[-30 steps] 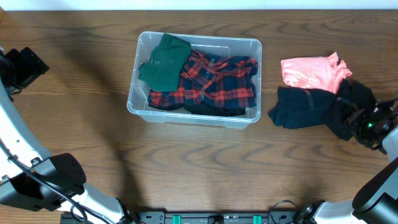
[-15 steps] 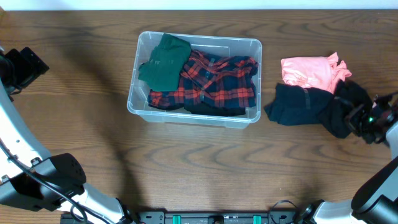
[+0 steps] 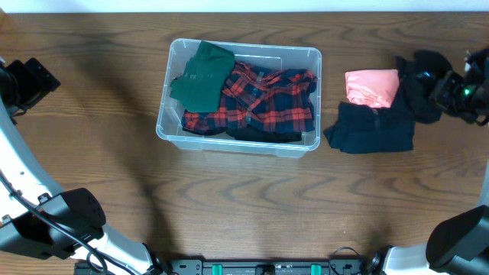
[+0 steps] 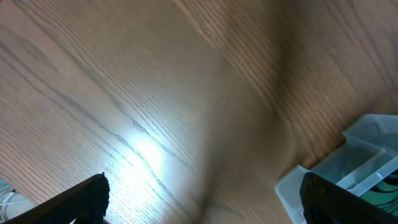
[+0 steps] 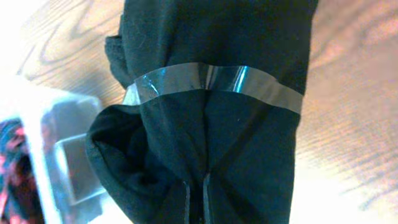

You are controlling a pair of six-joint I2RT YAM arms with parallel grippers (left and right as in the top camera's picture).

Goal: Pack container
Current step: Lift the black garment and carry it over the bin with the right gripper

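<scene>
A glossy clear strip is crossing the black garment in the right wrist view. Any print on it is too faint to tell.

The container is sitting near the middle of the table, slightly toward the far side. It is a clear, colourless plastic bin with rounded corners and a thick rim. A green garment is lying in its left part, one edge riding up at the left wall, and a red-and-navy plaid shirt is filling the rest, with something dark showing under it at the near wall.

Right of the bin, apart from it, a pink garment is lying just behind a dark folded garment.

The right gripper is hanging over the far right of the table, its fingers pressed together on the black garment – the cloth is bunching and draping from it beside the pink one.

The left gripper is hovering at the far left with its fingers spread wide, pinching nothing – only wood grain and a corner of the bin are showing between them.

The table is dark brown wood with strong grain; a pale band is running along its far edge.
</scene>
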